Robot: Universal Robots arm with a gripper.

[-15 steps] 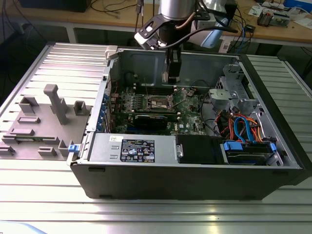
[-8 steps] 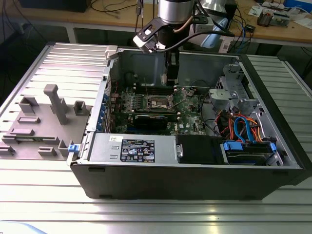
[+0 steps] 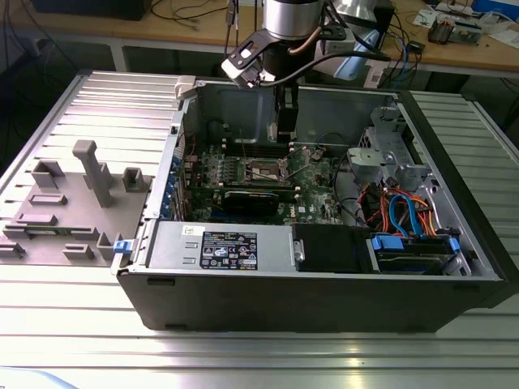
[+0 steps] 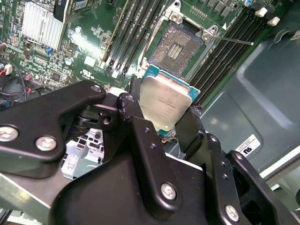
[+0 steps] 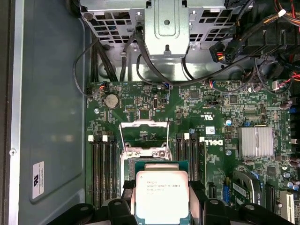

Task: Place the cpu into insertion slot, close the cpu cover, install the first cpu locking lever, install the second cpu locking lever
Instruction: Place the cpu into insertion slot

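here, fingers [image 4: 136, 117] clamped on the cpu [image 5: 161, 197], printed top up, near open insertion slot [image 4: 176, 47]

Black gripper [image 4: 160, 108], silver-grey cpu [image 5: 161, 197] edged in teal, green motherboard [image 5: 187, 117], dark gold-flecked insertion slot [image 4: 178, 47].

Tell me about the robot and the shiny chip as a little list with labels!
holder: gripper, jaws shut on the cpu
cpu place: held in the air over the motherboard, not yet in the insertion slot
insertion slot: bare, nothing in it
cpu cover: swung open
where: inside an open computer case
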